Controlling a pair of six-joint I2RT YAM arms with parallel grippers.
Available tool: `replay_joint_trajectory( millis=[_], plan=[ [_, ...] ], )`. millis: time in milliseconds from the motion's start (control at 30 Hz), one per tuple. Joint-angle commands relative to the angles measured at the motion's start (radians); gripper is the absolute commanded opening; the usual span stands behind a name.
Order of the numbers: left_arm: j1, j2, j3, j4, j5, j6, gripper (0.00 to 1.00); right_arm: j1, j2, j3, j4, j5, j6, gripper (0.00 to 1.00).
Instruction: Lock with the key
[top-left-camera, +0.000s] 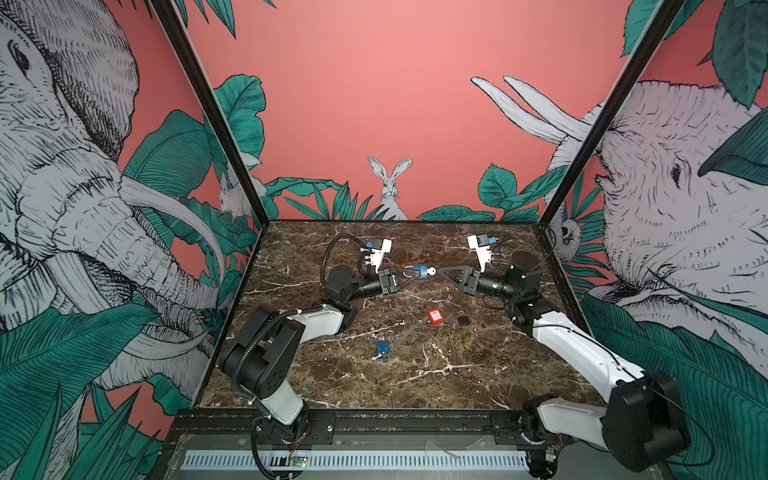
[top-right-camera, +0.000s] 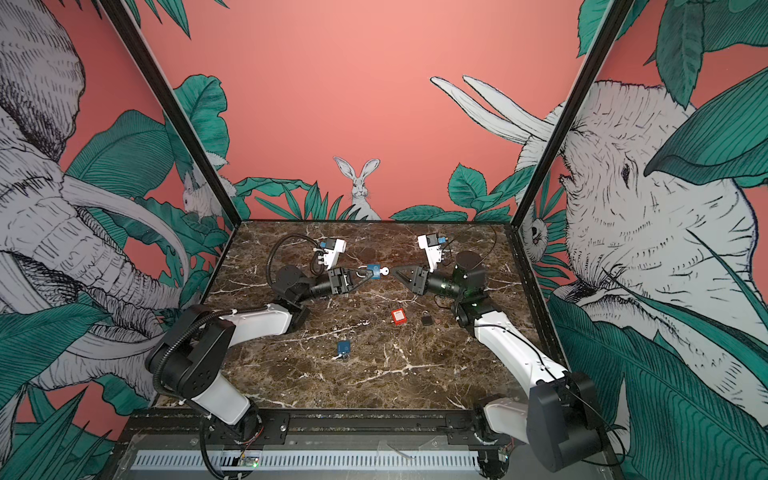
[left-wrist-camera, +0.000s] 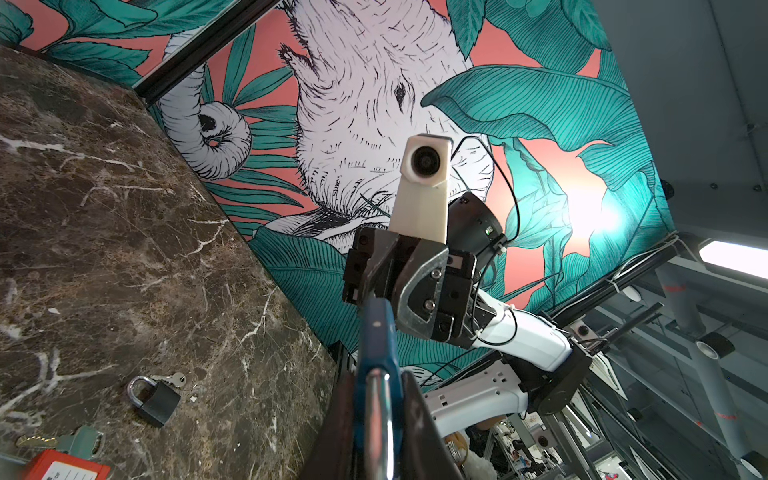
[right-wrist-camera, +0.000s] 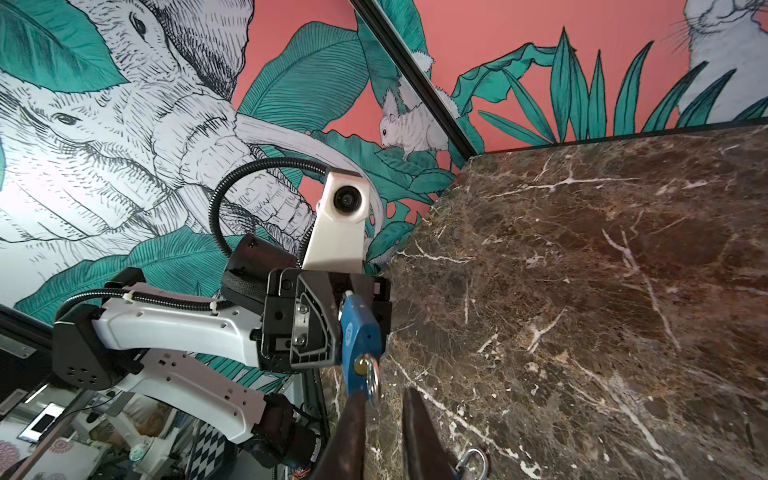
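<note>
Two tools meet in mid-air beyond the red padlock (top-left-camera: 435, 316), toward the back wall, well inside every edge of the worktop (top-left-camera: 415, 386). The left tool (top-left-camera: 412, 275) is clamped tight on the body of the blue padlock (top-left-camera: 421, 271). It holds the lock raised off the marble, with the key (top-left-camera: 432, 272) seated in the body and pointing at the right tool (top-left-camera: 441, 269). The right tool's jaws stand a little open, with a clear gap between the fingers (right-wrist-camera: 419, 432) in the right wrist view, and they grip nothing. Its tips sit just at the key's head; whether they touch it I cannot tell. Just right of the red padlock lies a black padlock (top-left-camera: 464, 319) with a small key (left-wrist-camera: 174, 379) beside it. Left of the red padlock and nearer the front edge lies a second blue padlock (top-left-camera: 383, 347). Past that one, the marble runs bare to the front edge, and between the red padlock and the two raised tools there is open marble too.
</note>
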Motion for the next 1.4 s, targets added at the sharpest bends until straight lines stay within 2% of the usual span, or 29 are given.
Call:
replay_joint_trajectory(
  millis=[0, 733, 1233, 1367],
  plan=[
    [0.006, -0.048, -0.002, 0.040, 0.018, 0.007, 0.00, -0.001, 0.001, 0.021, 0.082, -0.038, 0.025, 0.17],
    [0.005, -0.041, 0.004, 0.044, 0.027, 0.000, 0.00, 0.045, 0.057, 0.034, 0.117, -0.062, 0.046, 0.11],
    [0.002, -0.036, 0.007, -0.009, 0.033, 0.045, 0.00, 0.044, 0.071, 0.026, 0.167, -0.070, 0.080, 0.00],
    [0.003, -0.044, 0.003, -0.025, 0.024, 0.067, 0.00, 0.045, 0.080, 0.020, 0.192, -0.073, 0.105, 0.00]
  ],
)
